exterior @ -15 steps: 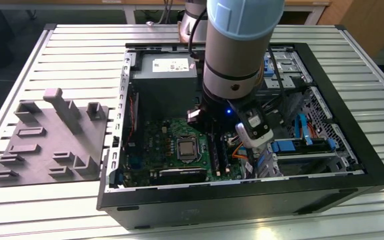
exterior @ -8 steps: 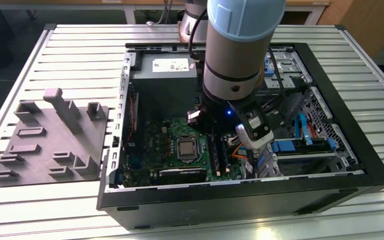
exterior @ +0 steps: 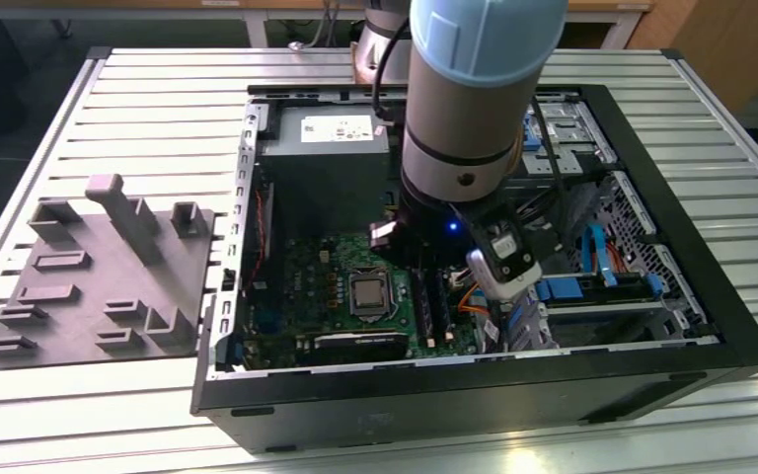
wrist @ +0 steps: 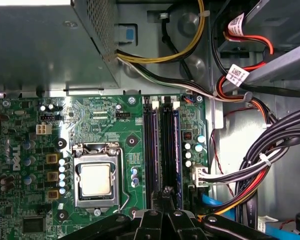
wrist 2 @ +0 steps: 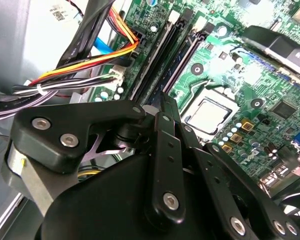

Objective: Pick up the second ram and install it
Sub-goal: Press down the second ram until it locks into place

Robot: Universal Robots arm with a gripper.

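We have the arm reaching down into the open computer case (exterior: 695,296), which lies on the slatted table (exterior: 129,415), and our gripper (wrist: 166,196) hangs low over the memory slots (wrist: 162,150) of the motherboard (exterior: 340,286), beside the processor socket (wrist: 96,178). In both wrist views the black fingers (wrist 2: 169,150) come together in a narrow tip just above the slots, and they look drawn in close, with nothing pinched between them. We also cannot make out the second ram with certainty; the slots show long dark strips with bluish edges, too dim to sort apart. The grey holder tray (exterior: 90,286) sits on the table near the case's side on the exterior view's left, well apart from the gripper.
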